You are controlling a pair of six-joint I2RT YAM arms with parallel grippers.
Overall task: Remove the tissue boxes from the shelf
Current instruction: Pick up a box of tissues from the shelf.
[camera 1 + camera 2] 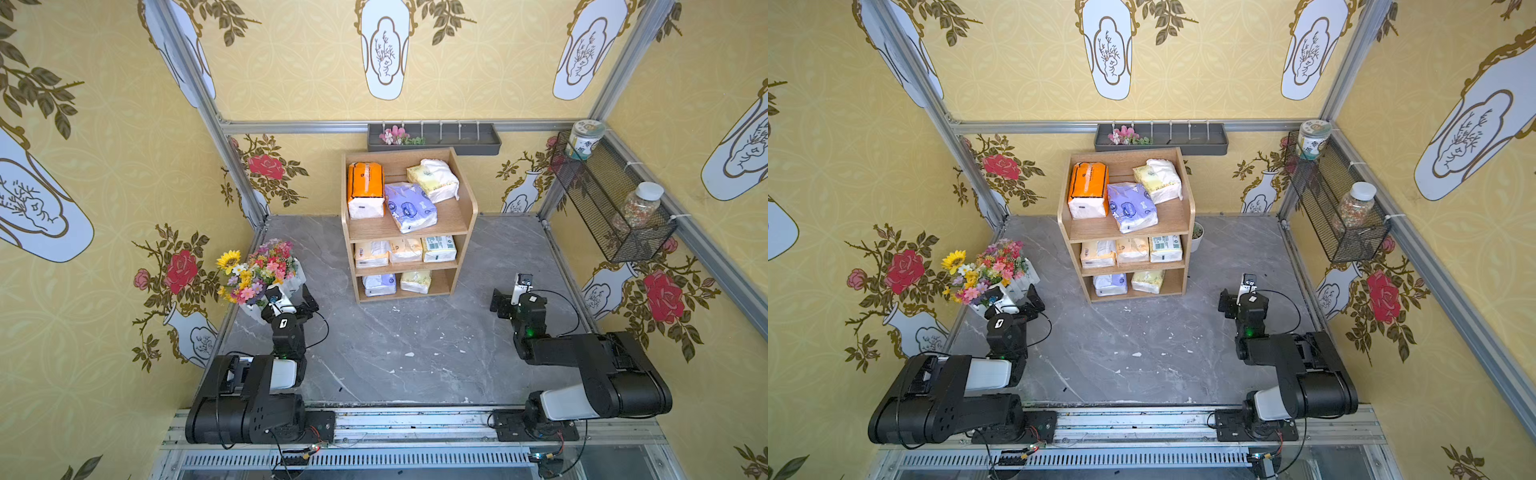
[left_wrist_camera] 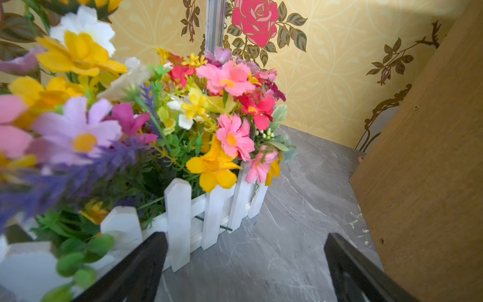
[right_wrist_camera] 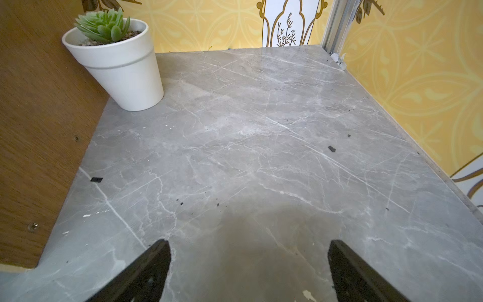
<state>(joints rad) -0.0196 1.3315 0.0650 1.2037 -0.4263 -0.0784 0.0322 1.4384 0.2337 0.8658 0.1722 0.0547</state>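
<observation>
**Left to right.** The left tool (image 2: 245,243), jaws spread with nothing between them, is held low just beside the flower box (image 1: 266,270) at the left edge of the counter (image 1: 415,345).

The shelf (image 1: 453,218) is set at the middle of the counter's far edge, its open front turned toward the arms. Eight tissue packs are seen on it in both top views.
- **Top tier:** an orange pack (image 1: 365,189) is laid at the left and a lavender pack (image 1: 409,208) in the middle near the front. A pale yellow pack (image 1: 434,179) is laid at the back right.
- **Middle tier:** a cream pack (image 1: 371,254), a second cream pack (image 1: 405,249) and a white pack with green print (image 1: 439,248) are lined up side by side.
- **Bottom tier:** a second lavender pack (image 1: 379,285) and a second pale yellow pack (image 1: 415,281) are placed toward the left.

A potted succulent (image 3: 122,68) is set just beside the shelf's right side panel. The right tool (image 3: 248,247), jaws likewise spread and empty, is held over bare counter, well apart from the shelf. A wire basket (image 1: 602,199) holding two jars is hung on the right wall.
</observation>
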